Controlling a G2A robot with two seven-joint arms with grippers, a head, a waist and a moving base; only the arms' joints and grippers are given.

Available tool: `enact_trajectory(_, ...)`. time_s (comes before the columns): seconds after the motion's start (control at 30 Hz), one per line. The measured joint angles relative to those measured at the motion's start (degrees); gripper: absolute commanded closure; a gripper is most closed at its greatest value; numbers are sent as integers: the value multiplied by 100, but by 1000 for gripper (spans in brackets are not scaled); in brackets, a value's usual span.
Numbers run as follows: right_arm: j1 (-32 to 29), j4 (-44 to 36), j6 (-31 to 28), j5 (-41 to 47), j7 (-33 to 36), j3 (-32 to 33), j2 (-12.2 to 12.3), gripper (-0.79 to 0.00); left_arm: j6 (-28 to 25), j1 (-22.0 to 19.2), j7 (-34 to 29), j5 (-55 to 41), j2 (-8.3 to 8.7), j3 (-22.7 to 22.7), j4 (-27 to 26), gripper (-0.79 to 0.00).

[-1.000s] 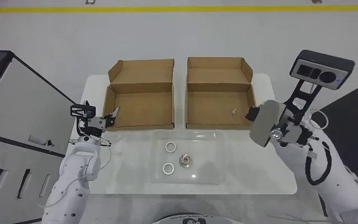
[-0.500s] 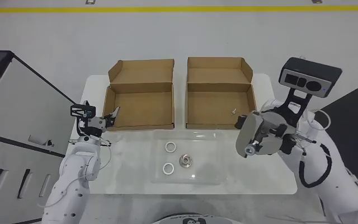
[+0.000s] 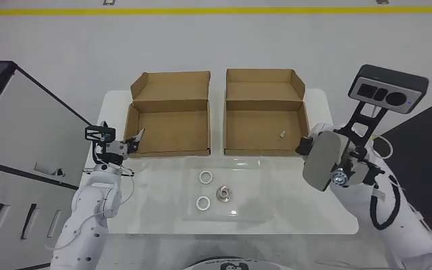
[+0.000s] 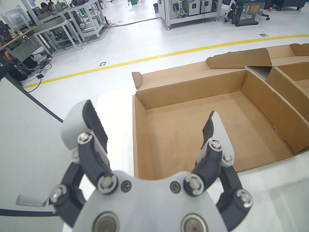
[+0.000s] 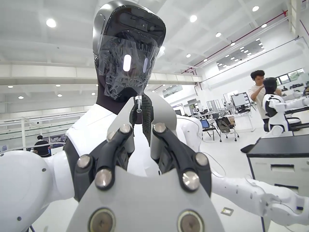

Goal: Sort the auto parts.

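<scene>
Nearby, a small screw (image 3: 284, 133) lies in right box (image 3: 263, 95).

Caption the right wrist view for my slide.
Right gripper shut on a small threaded screw, fingers pointing upward.

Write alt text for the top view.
On a white table, an empty cardboard box sits beside a second box holding a small screw. Nearer, a clear tray holds two white rings and a metal part.

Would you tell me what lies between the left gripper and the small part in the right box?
In the top view, the empty left box lies between the left gripper and small part.
</scene>
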Motion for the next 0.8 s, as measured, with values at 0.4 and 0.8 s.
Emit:
enact_trajectory(0.4, -1, -1, -2, 0, -2, 1, 1, 0, 0, 0, 0, 0, 0, 0, 0, -785)
enact_trajectory(0.8, -103, 273, 1144, -1370, -67, 1051, 111, 0, 0, 0, 0, 0, 0, 0, 0, -785)
